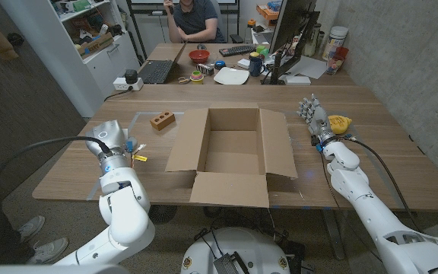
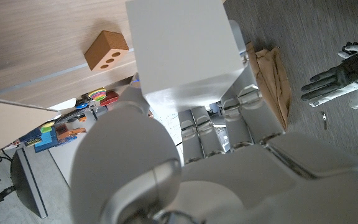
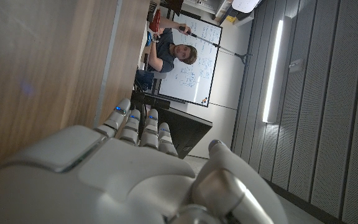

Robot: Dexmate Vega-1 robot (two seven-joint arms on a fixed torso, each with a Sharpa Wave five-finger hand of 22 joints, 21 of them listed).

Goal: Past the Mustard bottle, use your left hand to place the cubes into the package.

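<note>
Two hands flank your open cardboard package (image 1: pixel 234 151): the left hand (image 1: pixel 115 156) near the table's front edge, fingers closed on something, a brown holed block (image 1: pixel 162 120) beyond it, the right hand (image 1: pixel 313 116) standing straight-fingered, close together, beside a yellow object (image 1: pixel 340 122).

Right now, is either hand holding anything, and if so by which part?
The left hand appears to hold a white box-shaped object, though the fingers hide the exact hold. The right hand holds nothing; it stands beside a yellow object, fingers extended.
</note>
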